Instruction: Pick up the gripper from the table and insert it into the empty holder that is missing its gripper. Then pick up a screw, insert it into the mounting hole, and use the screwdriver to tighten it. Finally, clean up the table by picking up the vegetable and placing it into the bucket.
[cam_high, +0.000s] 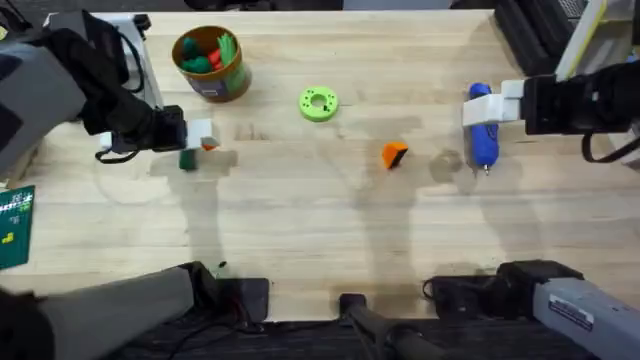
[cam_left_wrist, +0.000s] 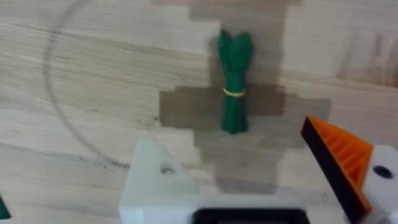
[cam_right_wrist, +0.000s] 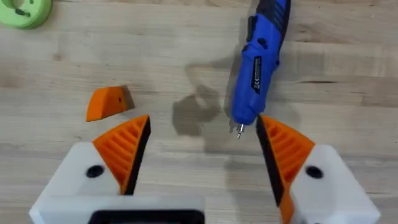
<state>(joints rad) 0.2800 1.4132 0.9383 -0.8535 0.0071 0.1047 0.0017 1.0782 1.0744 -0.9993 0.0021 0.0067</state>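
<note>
Right pincer (cam_right_wrist: 199, 155) gapes wide, empty; small orange finger piece (cam_right_wrist: 109, 102) just beyond one pad looks light, rigid; pinch its flat sides.

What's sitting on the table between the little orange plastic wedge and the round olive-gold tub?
In the overhead view, a flat lime-green ring lies roughly between the orange wedge and the olive-gold tub; otherwise the wooden table is bare there.

Matt pale wood table (cam_high: 300, 220), glossy blue plastic screwdriver (cam_right_wrist: 258, 68), ribbed orange pads (cam_right_wrist: 124, 149)
</note>
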